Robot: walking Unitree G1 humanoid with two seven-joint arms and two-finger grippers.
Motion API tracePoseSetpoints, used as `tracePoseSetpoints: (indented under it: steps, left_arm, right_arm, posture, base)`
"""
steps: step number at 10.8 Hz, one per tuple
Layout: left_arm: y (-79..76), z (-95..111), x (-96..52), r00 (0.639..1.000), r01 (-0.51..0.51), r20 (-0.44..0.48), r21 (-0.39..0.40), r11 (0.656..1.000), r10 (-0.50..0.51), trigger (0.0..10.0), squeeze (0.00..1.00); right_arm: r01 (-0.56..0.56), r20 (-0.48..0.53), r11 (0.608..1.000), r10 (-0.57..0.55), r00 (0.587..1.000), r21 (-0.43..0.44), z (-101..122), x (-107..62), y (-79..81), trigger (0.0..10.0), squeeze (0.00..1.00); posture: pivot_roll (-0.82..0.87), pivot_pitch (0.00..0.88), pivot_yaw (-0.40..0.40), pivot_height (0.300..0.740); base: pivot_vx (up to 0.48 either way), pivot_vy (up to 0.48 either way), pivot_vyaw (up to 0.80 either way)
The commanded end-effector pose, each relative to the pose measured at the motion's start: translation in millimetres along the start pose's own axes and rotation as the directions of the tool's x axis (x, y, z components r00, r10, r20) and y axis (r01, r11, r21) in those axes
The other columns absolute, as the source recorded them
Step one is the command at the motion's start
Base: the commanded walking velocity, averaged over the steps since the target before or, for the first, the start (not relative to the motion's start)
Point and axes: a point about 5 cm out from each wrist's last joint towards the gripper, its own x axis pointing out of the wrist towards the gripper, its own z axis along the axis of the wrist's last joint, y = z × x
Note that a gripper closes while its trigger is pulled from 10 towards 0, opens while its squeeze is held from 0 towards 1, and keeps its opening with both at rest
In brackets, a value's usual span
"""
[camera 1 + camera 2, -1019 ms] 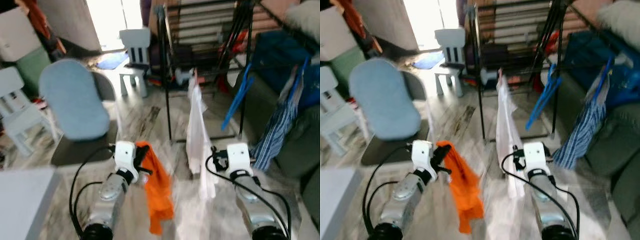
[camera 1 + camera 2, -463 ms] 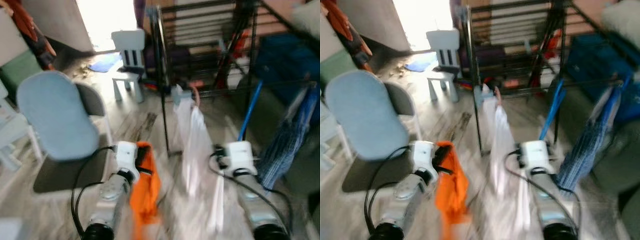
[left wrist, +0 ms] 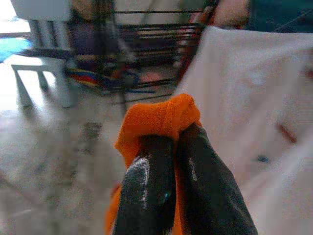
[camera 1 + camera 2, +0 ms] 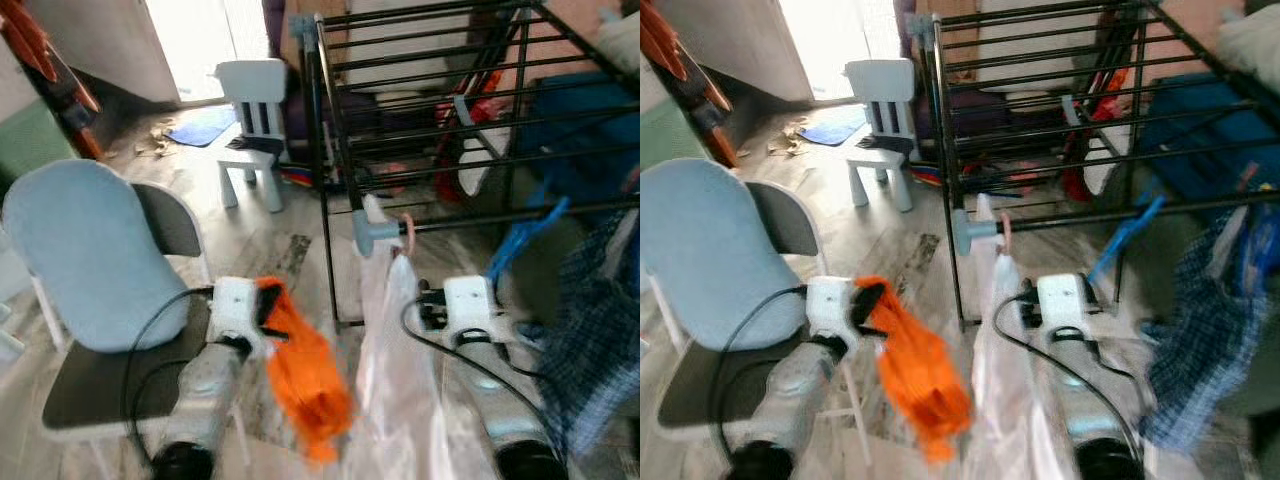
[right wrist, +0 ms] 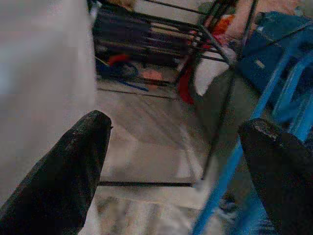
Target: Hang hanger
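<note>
Left gripper (image 3: 168,147) closed, both black fingers (image 3: 146,186) pinched tight on a bunched fold of an orange cloth (image 4: 305,375); rest of the cloth dangling below the wrist, over the floor (image 4: 260,250), just beside the seat edge of a grey-blue chair (image 4: 85,255). Right gripper (image 5: 178,161) with fingers spread wide, nothing between them, held low in front of a black drying rack (image 4: 420,120). Just beside the right arm, toward the middle, a white garment (image 4: 395,340) hanging down, its top on a hanger (image 4: 385,225) with a pink hook, close against the rack's front corner post; cannot tell whether the hook is on a bar or merely near one. Blue hanger (image 4: 525,235) dangling at the rack's lower front bar, next to a blue checked garment (image 4: 590,320) drooping on the right. Inside the rack's frame, behind the bars, a white rounded item and red cloth, too blurred to identify. Beyond the rack, a small white child's chair (image 4: 250,120) on the floor, and a blue mat (image 4: 200,128) by the bright doorway.
</note>
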Motion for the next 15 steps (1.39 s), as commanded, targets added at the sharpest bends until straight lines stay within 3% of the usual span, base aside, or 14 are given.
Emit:
tracePoseSetpoints:
  steps: [1, 6, 9, 11, 15]
  left_arm:
    - [11.1, 3.0, -3.2, 0.999, -0.033, 0.007, 0.021, 0.999, 0.032, 10.0, 0.0]
    - [9.5, 2.0, -1.1, 1.0, -0.03, -0.002, 0.025, 0.999, 0.03, 10.0, 0.0]
    - [7.7, 0.2, -1.3, 1.0, -0.027, -0.008, 0.011, 1.0, 0.027, 10.0, 0.0]
    - [4.9, 0.1, 0.4, 1.0, -0.018, -0.009, 0.007, 1.0, 0.018, 10.0, 0.0]
    - [3.6, 0.1, 0.7, 1.0, -0.011, -0.008, -0.001, 1.0, 0.011, 10.0, 0.0]
  right_arm:
    - [0.015, -0.012, 1.0, -0.015, 1.0, -0.005, 0.9, 2.1, 2.7, 10.0, 0.0]
    - [0.057, 0.033, 0.998, -0.056, 0.998, -0.032, 12.7, 9.1, -5.3, 10.0, 0.0]
    - [0.104, 0.067, 0.99, -0.098, 0.993, -0.097, 9.9, -0.1, -22.1, 10.0, 0.0]
    - [0.192, 0.098, 0.969, -0.179, 0.979, -0.153, 12.3, -3.2, -40.3, 10.0, 0.0]
    - [0.211, 0.059, 0.966, -0.205, 0.977, -0.15, 8.8, -1.2, -50.9, 10.0, 0.0]
  posture:
    - [-0.15, 0.0, 0.085, 0.74]
    - [-0.15, 0.0, 0.083, 0.74]
    - [-0.16, 0.0, 0.089, 0.74]
    - [-0.17, 0.0, 0.092, 0.74]
    - [-0.17, 0.0, 0.087, 0.74]
  base:
    - [0.0, 0.0, 0.0]
    - [0.0, 0.0, 0.0]
    - [0.0, 0.0, 0.0]
    - [0.0, 0.0, 0.0]
    - [0.0, 0.0, 0.0]
